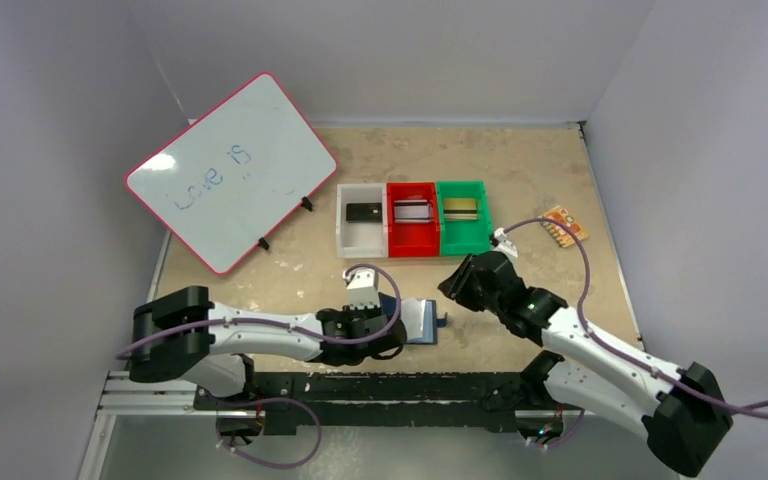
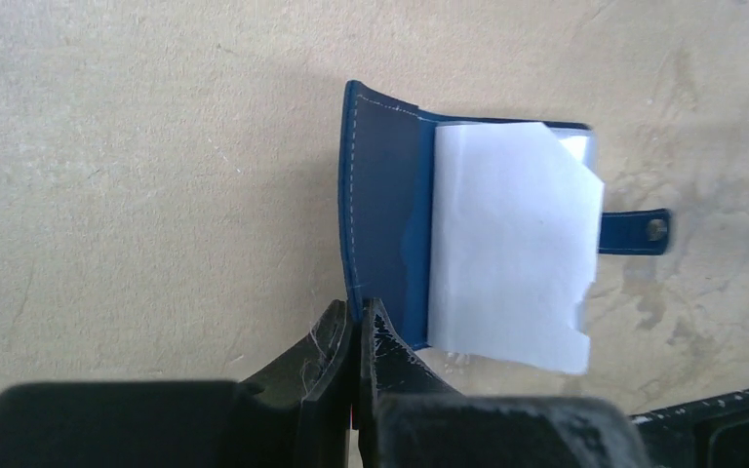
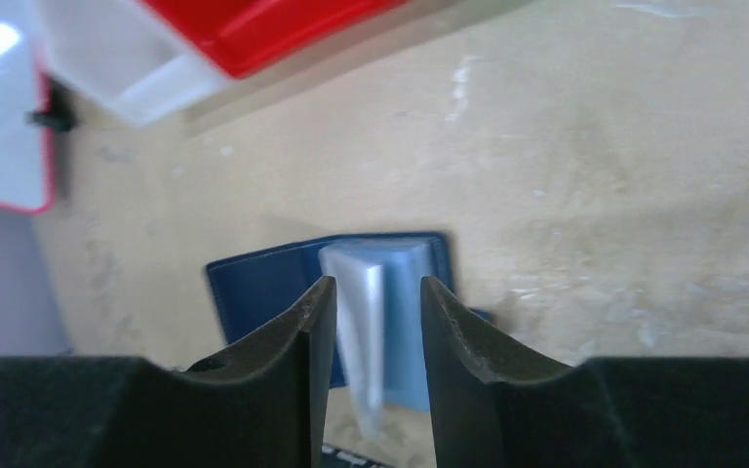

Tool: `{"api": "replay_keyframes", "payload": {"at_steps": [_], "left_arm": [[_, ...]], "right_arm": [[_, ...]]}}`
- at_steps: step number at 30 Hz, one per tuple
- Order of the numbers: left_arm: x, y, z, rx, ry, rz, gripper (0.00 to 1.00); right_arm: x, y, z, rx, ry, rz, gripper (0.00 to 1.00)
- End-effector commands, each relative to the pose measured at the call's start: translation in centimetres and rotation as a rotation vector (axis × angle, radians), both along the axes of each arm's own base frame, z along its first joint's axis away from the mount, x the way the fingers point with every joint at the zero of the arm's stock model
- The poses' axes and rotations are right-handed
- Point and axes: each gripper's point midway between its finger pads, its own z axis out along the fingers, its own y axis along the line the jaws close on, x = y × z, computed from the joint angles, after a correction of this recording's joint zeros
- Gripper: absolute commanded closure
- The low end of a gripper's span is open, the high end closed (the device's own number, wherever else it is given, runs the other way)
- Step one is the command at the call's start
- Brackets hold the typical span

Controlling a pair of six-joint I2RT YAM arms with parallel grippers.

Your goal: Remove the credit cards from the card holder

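The navy-blue card holder [image 1: 423, 322] lies open on the table near the front edge. In the left wrist view it [image 2: 390, 195] shows its blue flap, a pale sleeve [image 2: 507, 244] standing up from it, and the snap tab [image 2: 644, 231]. My left gripper [image 2: 359, 310] is shut on the near edge of the blue flap; it also shows in the top view [image 1: 407, 331]. My right gripper [image 3: 377, 288] is open and empty, hovering just above the holder [image 3: 263, 283], right of it in the top view [image 1: 450, 287]. I cannot tell whether a card is inside the sleeves.
White [image 1: 345, 236], red [image 1: 412, 242] and green [image 1: 463, 242] bins stand in a row behind, each with at least one card in it. A pink-framed whiteboard [image 1: 230, 185] leans at back left. An orange patterned piece [image 1: 565, 225] lies at right.
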Motion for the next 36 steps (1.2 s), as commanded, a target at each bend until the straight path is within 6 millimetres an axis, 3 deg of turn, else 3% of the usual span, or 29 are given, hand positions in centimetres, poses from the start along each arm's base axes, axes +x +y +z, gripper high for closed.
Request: {"api": "replay_keyframes", "payload": {"at_steps": [1, 4, 7, 12, 20, 26, 32, 36], "left_arm": [[0.5, 0.1, 2.3, -0.048, -0.054, -0.013, 0.99], [0.4, -0.1, 2.4, -0.080, -0.054, -0.013, 0.99], [0.1, 0.2, 1.7, -0.073, -0.036, -0.008, 0.99], [-0.1, 0.7, 1.1, -0.064, -0.028, -0.006, 0.97], [0.0, 1.1, 0.9, -0.057, -0.031, -0.001, 0.96], [0.0, 1.3, 0.8, -0.053, -0.036, 0.001, 0.96], [-0.1, 1.4, 0.6, -0.055, -0.033, -0.002, 0.95], [0.0, 1.7, 0.6, -0.058, -0.041, 0.005, 0.94]], "right_arm": [[0.0, 2.8, 5.0, 0.164, -0.135, 0.137, 0.59], [-0.6, 4.9, 5.4, 0.271, -0.172, 0.231, 0.61], [-0.5, 5.9, 4.0, 0.279, -0.139, 0.266, 0.65], [-1.0, 7.9, 1.8, 0.273, -0.064, 0.381, 0.65], [-1.5, 7.4, -1.0, 0.191, 0.013, 0.397, 0.58], [-2.1, 8.7, -1.0, 0.256, 0.019, 0.458, 0.57], [-3.1, 10.6, 1.4, 0.381, -0.040, 0.575, 0.54], [-2.9, 11.4, 1.9, 0.413, -0.054, 0.593, 0.52]]}}
